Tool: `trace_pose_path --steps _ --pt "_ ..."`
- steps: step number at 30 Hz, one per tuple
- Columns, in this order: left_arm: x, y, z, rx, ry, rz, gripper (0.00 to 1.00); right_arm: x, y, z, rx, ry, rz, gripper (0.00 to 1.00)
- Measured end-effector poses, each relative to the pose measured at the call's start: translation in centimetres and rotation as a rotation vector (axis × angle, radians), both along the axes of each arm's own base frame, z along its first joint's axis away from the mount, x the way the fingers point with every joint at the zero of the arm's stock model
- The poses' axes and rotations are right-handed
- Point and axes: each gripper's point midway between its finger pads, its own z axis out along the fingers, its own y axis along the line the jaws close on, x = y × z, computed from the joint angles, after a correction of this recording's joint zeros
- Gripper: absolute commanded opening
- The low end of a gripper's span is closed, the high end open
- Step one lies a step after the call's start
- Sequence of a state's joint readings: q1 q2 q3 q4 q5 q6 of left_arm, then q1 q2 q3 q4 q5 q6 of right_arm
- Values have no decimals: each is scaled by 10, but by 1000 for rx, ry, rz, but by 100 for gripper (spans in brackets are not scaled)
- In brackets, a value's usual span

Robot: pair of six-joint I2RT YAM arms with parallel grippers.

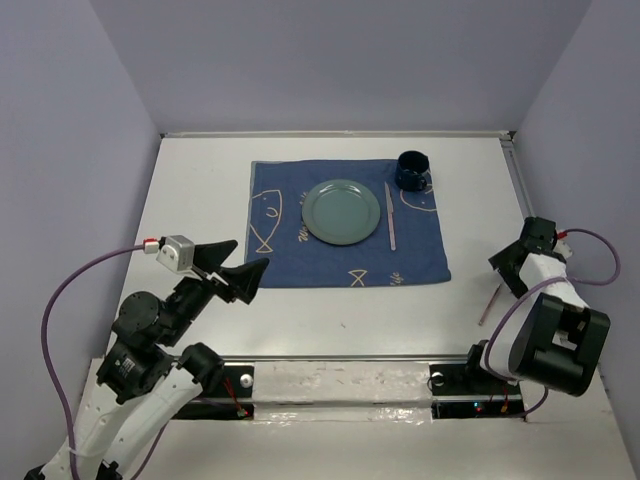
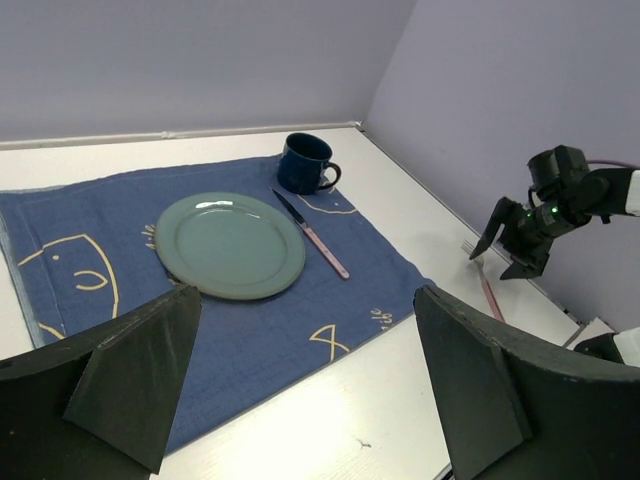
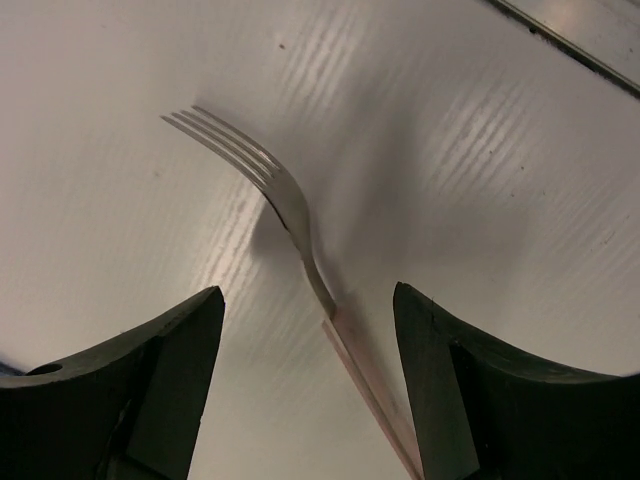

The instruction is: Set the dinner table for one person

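White and matte, the dinner table (image 1: 200,200) spans the top view from wall to wall; its long axis is hard to judge, and the arm bases cover its near edge. By its right edge lies a pink-handled fork (image 3: 290,215), tines pointing away from the bases. The top view hides them; the right wrist view shows them beyond the right gripper's (image 3: 308,300) parted fingers. The left gripper (image 2: 305,295) hangs wide open.

1 each: plate (image 1: 341,211), mug (image 1: 412,171), knife (image 1: 390,215), fork (image 3: 290,210)
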State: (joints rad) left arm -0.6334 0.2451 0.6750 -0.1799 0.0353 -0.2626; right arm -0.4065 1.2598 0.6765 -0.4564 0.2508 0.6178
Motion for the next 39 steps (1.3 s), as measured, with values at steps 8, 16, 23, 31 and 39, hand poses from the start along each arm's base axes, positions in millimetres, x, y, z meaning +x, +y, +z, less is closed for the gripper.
trace_pose_path --steps 8,16,23,31,39 --pt "-6 2 3 -15 -11 -6 99 -21 2 -17 46 118 -32 71" --pt "-11 5 7 -33 -25 -1 99 -13 3 -31 118 198 -36 37" --pt "-12 5 8 -39 -26 -3 99 -10 7 -31 137 186 -11 0" --pt "-11 5 7 -38 -23 0 99 -10 26 -24 151 123 58 0" --pt "5 -14 -16 41 64 -18 99 50 149 66 112 -182 546 0"
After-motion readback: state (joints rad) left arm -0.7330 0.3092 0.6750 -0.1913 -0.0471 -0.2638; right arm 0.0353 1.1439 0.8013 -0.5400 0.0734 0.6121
